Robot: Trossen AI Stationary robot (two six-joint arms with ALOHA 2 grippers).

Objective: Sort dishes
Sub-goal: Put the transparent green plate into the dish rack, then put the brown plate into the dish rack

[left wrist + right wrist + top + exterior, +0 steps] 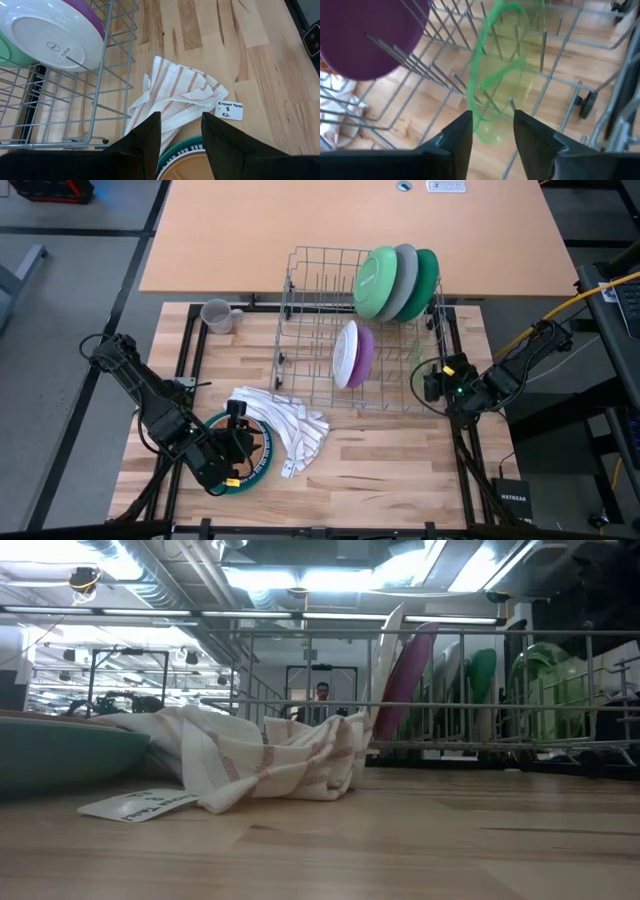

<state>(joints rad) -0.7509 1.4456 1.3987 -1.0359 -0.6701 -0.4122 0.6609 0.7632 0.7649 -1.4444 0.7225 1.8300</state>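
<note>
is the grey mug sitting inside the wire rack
No, the grey mug stands on the table outside the wire rack, off to its left side in the high view.

There is one grey wire rack (345, 330). In it stand three big round plates: one light green (374, 282), one grey (404, 280), one dark green (428, 278). There are two smaller plates, one white (345, 354), one purple (364, 352). One see-through green plate. One grey mug (218, 316). One striped white cloth (285, 420). One teal plate (262, 463).
</note>
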